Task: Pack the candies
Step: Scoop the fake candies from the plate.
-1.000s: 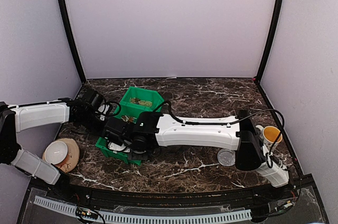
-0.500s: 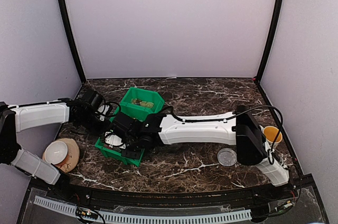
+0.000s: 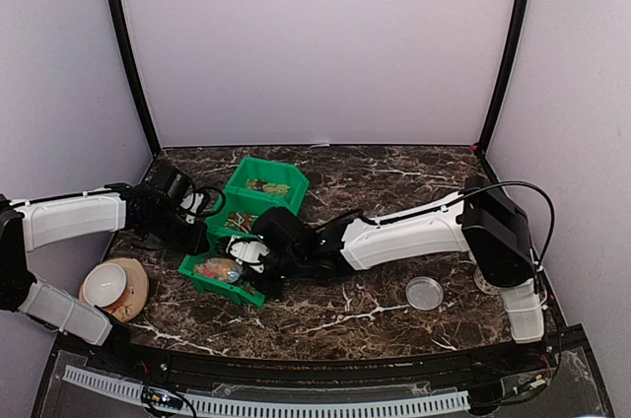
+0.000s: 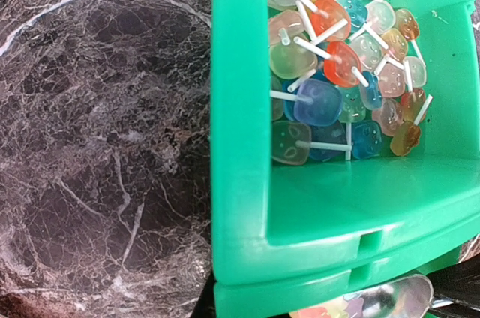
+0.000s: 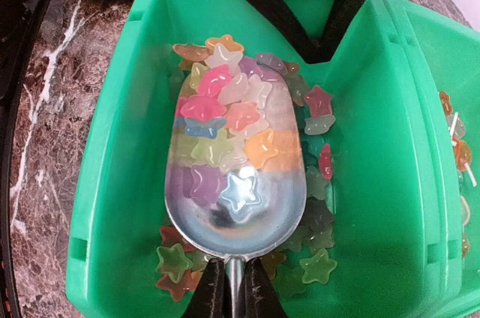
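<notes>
One scoopful is loaded, but nothing looks packed yet. The right claw (image 5: 234, 294) is clamped tight on the handle of a polished metal scoop (image 5: 236, 183) heaped with candies (image 5: 225, 119), glossy translucent stars in mixed colours, low inside the nearer green bin (image 5: 105, 183) of smooth moulded plastic. The clear round tub (image 3: 425, 292) sits well apart on the dark marbled worktop (image 3: 375, 319). The left claw (image 3: 200, 211) is closed beside the bins; I cannot tell what it grips
</notes>
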Controlling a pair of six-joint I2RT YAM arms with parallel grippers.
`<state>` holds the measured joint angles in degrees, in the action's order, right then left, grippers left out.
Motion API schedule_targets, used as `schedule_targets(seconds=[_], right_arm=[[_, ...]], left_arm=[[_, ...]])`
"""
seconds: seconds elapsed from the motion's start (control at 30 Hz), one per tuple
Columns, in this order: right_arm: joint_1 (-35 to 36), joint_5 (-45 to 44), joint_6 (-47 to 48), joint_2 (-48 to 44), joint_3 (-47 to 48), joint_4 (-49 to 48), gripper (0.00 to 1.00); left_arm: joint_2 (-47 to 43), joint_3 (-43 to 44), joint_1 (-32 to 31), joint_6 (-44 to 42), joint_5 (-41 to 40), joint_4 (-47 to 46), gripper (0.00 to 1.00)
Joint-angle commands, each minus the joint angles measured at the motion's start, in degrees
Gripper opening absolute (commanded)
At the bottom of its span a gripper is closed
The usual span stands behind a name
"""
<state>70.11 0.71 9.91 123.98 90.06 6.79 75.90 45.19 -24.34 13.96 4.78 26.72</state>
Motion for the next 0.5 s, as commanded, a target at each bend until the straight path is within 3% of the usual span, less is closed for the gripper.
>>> schedule_targets(seconds=[0.0, 0.17, 0.47], right_arm=[[-1.42, 2.24, -3.68, -2.1, -6.46, -10.34, 0.0], [-1.98, 1.43, -5.33, -5.29, -12.31, -18.69, 0.0], [-2.39, -0.04, -5.52, -10.73, -20.07, -25.45, 0.0]], left_arm=[[-4.88, 2.66, -0.27, 1.69, 4.39, -9.08, 0.0], [-4.21, 2.93, -0.26, 1.6, 3.74, -8.32, 0.0], [-3.55, 3.33, -0.16, 1.54, 2.84, -7.58, 0.0]])
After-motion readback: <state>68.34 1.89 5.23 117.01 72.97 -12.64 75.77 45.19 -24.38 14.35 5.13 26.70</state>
